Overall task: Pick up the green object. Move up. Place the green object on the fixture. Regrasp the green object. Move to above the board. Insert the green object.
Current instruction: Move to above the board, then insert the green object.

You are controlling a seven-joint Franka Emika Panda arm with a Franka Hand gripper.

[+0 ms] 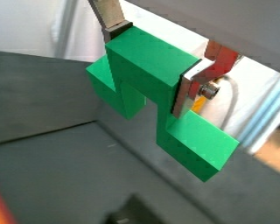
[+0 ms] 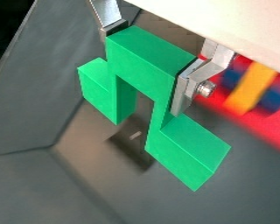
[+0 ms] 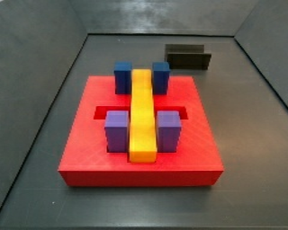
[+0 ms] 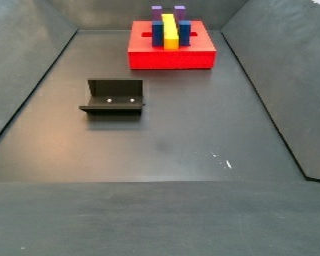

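Observation:
My gripper (image 1: 154,59) is shut on the green object (image 1: 201,140). The silver fingers (image 1: 196,81) clamp its raised centre block, and the two side arms hang free below. Both wrist views show this; in the other one the gripper (image 2: 150,57) holds the green object (image 2: 184,153) high above the dark floor. Neither the gripper nor the green object shows in the side views. The fixture (image 3: 189,57) stands empty on the floor beyond the board (image 3: 140,163). Both also show in a side view, the fixture (image 4: 113,97) and the board (image 4: 170,60).
The board carries a long yellow bar (image 3: 141,112), two blue blocks (image 3: 123,75) and two purple blocks (image 3: 118,131). Dark sloping walls enclose the floor. A blurred part of the board (image 2: 269,122) shows beside the gripper in a wrist view.

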